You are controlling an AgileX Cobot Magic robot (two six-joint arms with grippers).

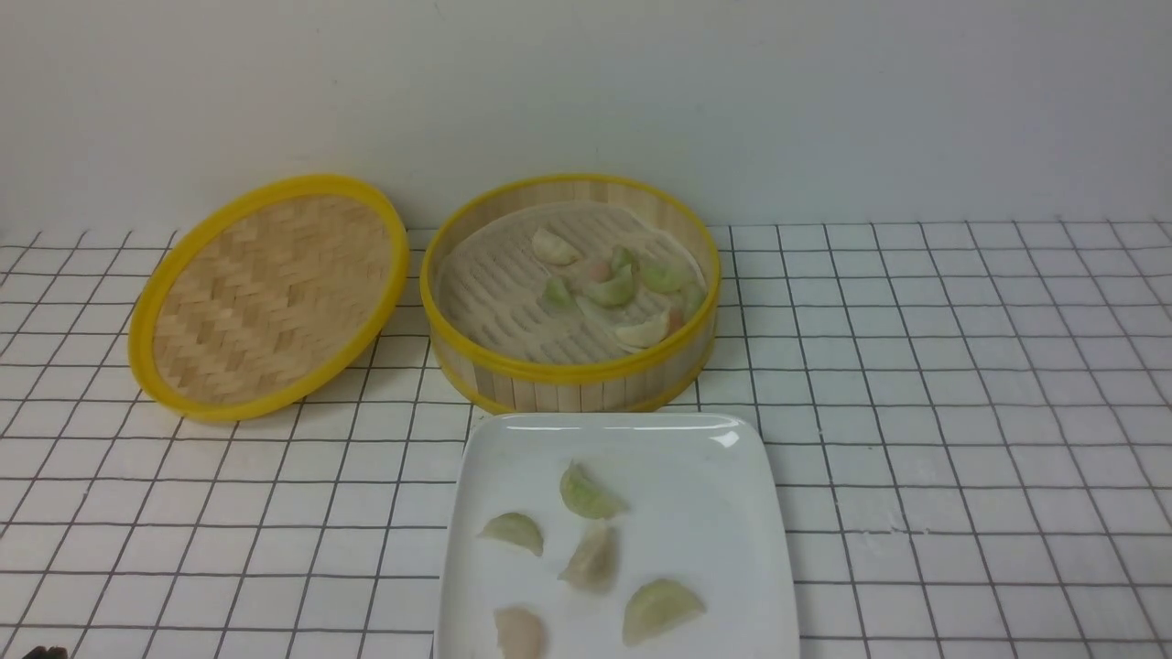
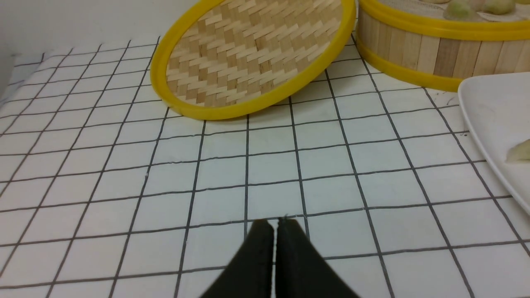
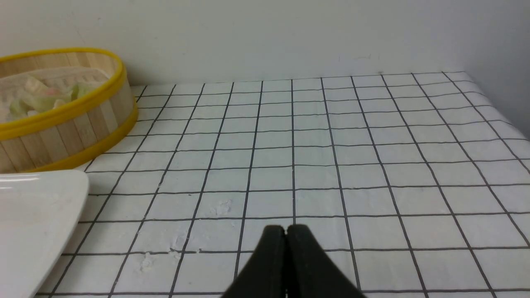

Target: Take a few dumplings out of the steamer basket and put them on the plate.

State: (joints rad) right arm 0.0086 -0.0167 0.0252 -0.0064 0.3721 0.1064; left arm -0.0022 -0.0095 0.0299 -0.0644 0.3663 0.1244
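The steamer basket [image 1: 568,371] stands at the back middle, with several green, cream and pinkish dumplings [image 1: 612,291] on its slatted floor. In front of it the white square plate [image 1: 687,458] holds several more dumplings [image 1: 591,494]. Only a bit of my left arm reaches into the front view, at the bottom left corner. My left gripper [image 2: 275,223] is shut and empty over the grid cloth, left of the plate [image 2: 492,111] and short of the basket [image 2: 418,54]. Over the cloth to the right of the plate [image 3: 37,211] and basket [image 3: 74,120], my right gripper [image 3: 285,229] is shut with nothing in it.
The flat woven lid [image 1: 265,293] with a yellow rim leans tilted against the basket's left side; it also shows in the left wrist view [image 2: 252,58]. A pale wall runs behind the table. The cloth's right edge [image 3: 497,103] drops off at the far right.
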